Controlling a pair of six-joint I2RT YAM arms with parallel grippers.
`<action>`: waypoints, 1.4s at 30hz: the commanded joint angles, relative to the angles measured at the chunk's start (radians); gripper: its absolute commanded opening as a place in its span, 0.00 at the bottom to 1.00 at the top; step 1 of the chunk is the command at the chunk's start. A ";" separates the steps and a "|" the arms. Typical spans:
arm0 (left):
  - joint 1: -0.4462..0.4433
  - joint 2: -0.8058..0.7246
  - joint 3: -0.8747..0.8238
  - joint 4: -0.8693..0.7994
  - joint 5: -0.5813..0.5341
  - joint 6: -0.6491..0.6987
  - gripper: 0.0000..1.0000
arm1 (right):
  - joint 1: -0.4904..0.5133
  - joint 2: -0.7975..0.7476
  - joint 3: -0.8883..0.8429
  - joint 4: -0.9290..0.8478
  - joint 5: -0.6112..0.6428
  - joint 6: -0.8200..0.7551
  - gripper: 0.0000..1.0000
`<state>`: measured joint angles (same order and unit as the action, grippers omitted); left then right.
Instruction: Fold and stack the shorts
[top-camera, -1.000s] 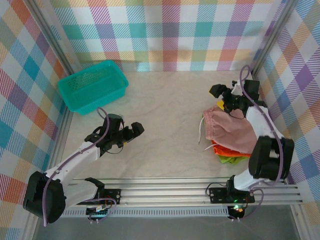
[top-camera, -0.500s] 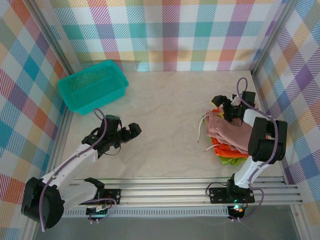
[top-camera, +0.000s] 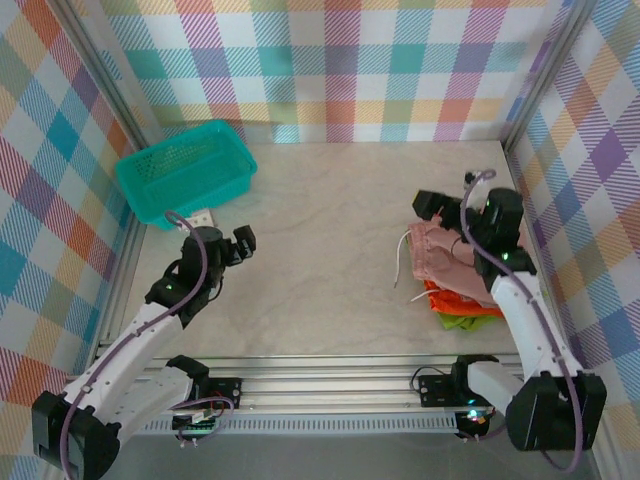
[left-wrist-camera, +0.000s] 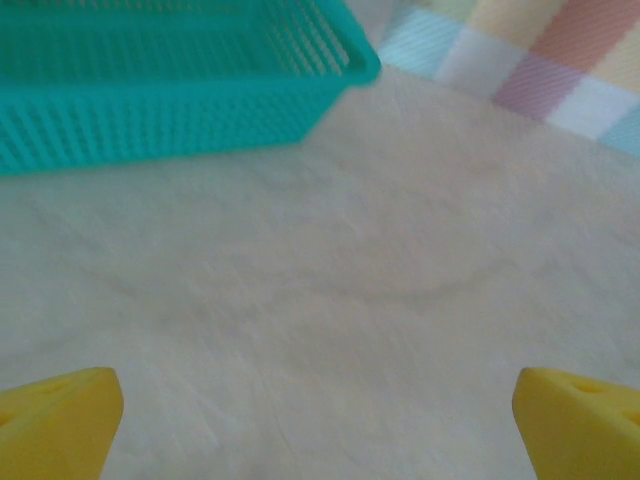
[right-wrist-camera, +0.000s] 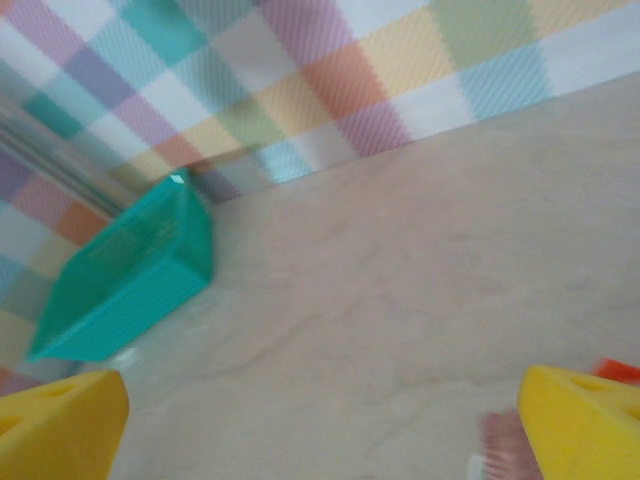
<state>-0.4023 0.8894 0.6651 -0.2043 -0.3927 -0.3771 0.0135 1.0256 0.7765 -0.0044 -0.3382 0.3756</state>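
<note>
The three shorts lie stacked at the right of the table. The dusty pink pair (top-camera: 452, 262) is on top, its white drawstring (top-camera: 402, 262) trailing left. The orange pair (top-camera: 452, 301) shows under it and the lime green pair (top-camera: 458, 322) peeks out at the bottom. A corner of the pink pair (right-wrist-camera: 508, 446) also shows in the right wrist view. My right gripper (top-camera: 440, 208) is open well above the stack's far edge, holding nothing. My left gripper (top-camera: 235, 243) is open over bare table at the left. Yellow fingertips (left-wrist-camera: 55, 425) frame the left wrist view.
A teal mesh basket (top-camera: 185, 172) stands at the back left, close to my left gripper; its wall (left-wrist-camera: 150, 110) fills the top of the left wrist view, and it (right-wrist-camera: 125, 290) appears in the right wrist view. Checked walls enclose the table. A rail (top-camera: 340, 385) runs along the near edge.
The right gripper has risen a little higher above the pink shorts. The left arm has swung toward the basket, its gripper now nearer the back left.
</note>
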 joint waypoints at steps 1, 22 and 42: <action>0.008 0.023 -0.086 0.240 -0.223 0.184 1.00 | 0.003 -0.027 -0.210 0.160 0.128 -0.124 0.99; 0.164 0.395 -0.218 0.810 -0.207 0.329 1.00 | 0.024 0.368 -0.418 0.801 0.245 -0.435 0.99; 0.274 0.617 -0.235 0.953 0.009 0.357 1.00 | 0.014 0.508 -0.382 0.865 0.332 -0.390 0.99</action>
<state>-0.1471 1.4761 0.3782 0.7067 -0.5049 -0.0536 0.0330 1.5208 0.3729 0.8734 -0.0288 -0.0338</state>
